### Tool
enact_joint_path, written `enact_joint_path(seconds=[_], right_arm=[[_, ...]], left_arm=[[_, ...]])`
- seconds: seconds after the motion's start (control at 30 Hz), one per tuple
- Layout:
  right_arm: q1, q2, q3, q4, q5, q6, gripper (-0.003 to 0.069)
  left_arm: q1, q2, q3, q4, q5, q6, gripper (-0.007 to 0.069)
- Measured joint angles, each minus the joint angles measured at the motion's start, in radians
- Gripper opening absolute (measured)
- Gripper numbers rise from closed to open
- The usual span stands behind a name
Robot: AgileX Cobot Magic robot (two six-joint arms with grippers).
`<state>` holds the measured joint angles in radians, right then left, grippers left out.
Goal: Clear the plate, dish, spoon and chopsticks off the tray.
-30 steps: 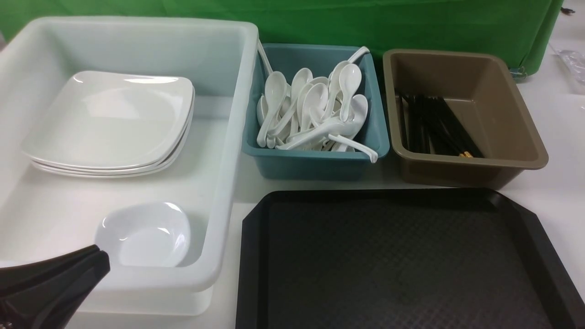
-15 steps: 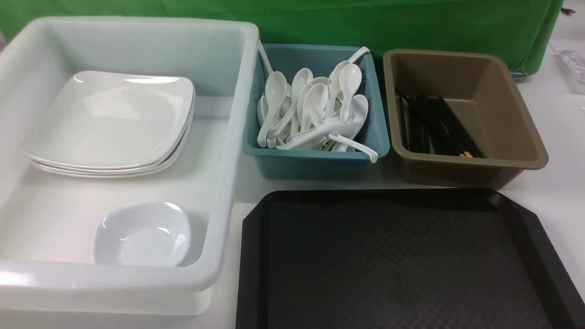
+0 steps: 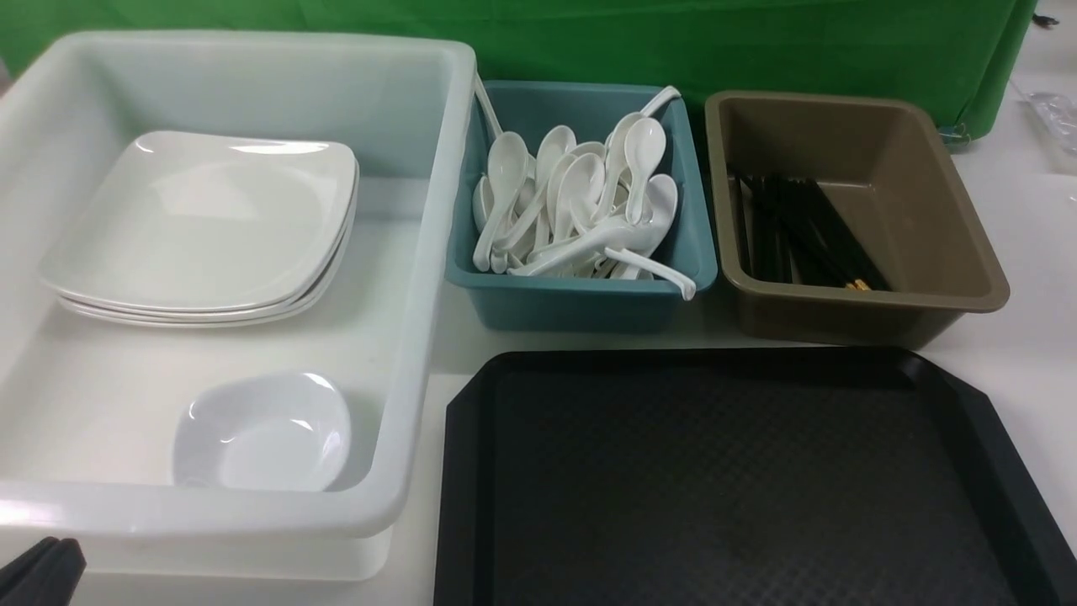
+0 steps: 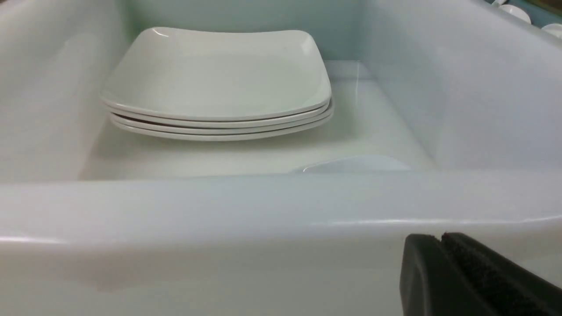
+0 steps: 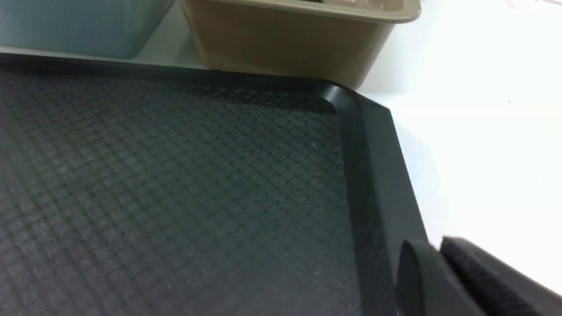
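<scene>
Plates [image 3: 202, 223] and dish [image 3: 262, 433] sit in the tub [image 3: 421, 278] beyond the closed left gripper [image 3: 38, 568]; right gripper [image 5: 439, 248], closed, hovers over the tray [image 5: 373, 175].

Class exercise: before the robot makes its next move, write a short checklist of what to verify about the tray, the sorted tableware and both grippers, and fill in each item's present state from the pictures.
1. The tray carries no tableware: ok, its visible surface is bare.
2. Plate on the stack inside the white tub: ok.
3. Dish in the tub, near its front wall: ok.
4. Spoons in the teal bin, chopsticks in the brown bin: ok.
5. Left gripper empty and outside the tub: ok, fingers together, in front of the tub's wall.
6. Right gripper empty: ok, fingers together by the tray's rim.
</scene>
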<state>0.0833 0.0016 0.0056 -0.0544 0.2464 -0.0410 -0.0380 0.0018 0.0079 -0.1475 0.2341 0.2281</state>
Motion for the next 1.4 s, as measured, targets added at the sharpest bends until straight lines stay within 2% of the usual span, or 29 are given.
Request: enact_joint_path(seconds=[0.33,0.6,1.4], right_arm=[[0.0,0.0,0.0,0.0,0.0,0.0,0.0116],[0.0,0.0,0.0,0.0,0.0,0.0,0.0139],[0.0,0.0,0.0,0.0,0.0,0.0,0.019]], left_arm=[[0.004,0.0,0.0,0.0,-0.003,-0.001,0.0017],[0.119,0.0,0.0,0.0,-0.003,-0.001,0.0017],[0.122,0.0,0.0,0.0,-0.003,0.003,0.0017]])
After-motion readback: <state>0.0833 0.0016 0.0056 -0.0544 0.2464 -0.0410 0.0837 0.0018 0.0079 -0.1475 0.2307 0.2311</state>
